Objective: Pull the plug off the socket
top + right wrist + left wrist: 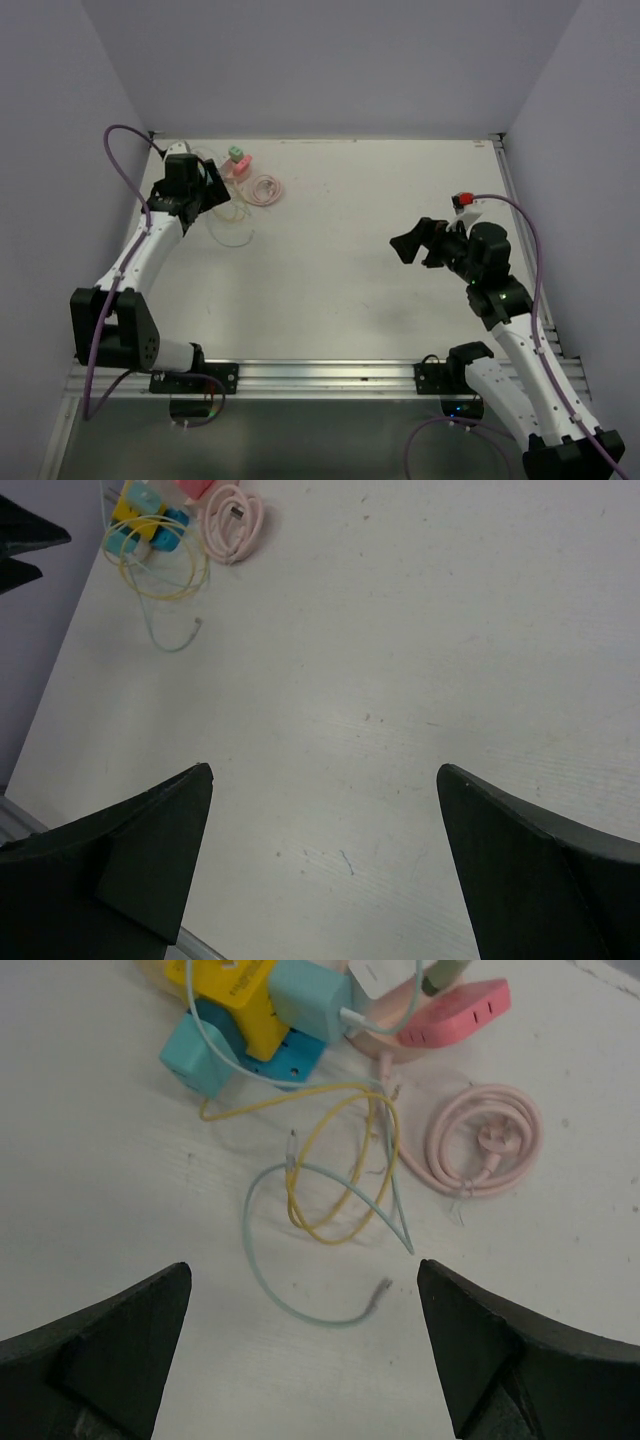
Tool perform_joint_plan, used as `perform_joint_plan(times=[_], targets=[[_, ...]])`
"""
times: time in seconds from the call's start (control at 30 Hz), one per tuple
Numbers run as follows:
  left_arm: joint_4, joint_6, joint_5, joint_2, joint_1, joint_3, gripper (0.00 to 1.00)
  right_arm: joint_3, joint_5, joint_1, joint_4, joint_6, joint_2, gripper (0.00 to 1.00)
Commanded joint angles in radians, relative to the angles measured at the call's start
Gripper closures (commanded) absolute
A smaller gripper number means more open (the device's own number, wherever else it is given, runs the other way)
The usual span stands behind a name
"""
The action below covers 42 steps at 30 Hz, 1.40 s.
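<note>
yellow socket: small dark print on top face, too blurred to read
white tag: sits on pink base, no characters legible
pink strip: no readable marking
top view, right wrist view: things too small, nothing readable
</note>
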Motion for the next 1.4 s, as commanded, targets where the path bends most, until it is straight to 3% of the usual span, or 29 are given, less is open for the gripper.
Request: perform_joint_plan(times=[0.0, 0.1, 0.27, 0.57, 0.77, 1.03, 1.37], targets=[[0.196, -0.001, 0.01, 0.108, 0.076, 0.104, 0.01, -0.014, -0.079, 0.004, 0.09, -0.03, -0.008, 0.01], [0.326, 0.037, 0.074, 0.226, 0.121, 0.157, 0.0, -0.039, -0.122, 0.01, 0.142, -0.03, -0.008, 0.01], [0.442, 0.147, 0.05, 0.419, 0.171, 0.294, 0.0, -0.057, -0.142, 0.03, 0.162, -0.051, -0.011, 0.01], [0.51, 0.237, 0.33, 0.597, 0.304, 0.375, 0.01, -0.062, -0.127, 0.054, 0.151, -0.071, 0.005, 0.01], [0.467, 0.264, 0.441, 0.689, 0.344, 0.432, 0.07, -0.069, -0.135, 0.057, 0.176, -0.064, 0.022, 0.01], [0.437, 0.267, 0.481, 0.74, 0.344, 0.415, 0.19, -0.063, -0.145, 0.057, 0.174, -0.059, 0.028, 0.01], [0.434, 0.238, 0.47, 0.627, 0.344, 0.242, 0.39, -0.063, -0.142, 0.057, 0.156, -0.059, 0.0, 0.01]])
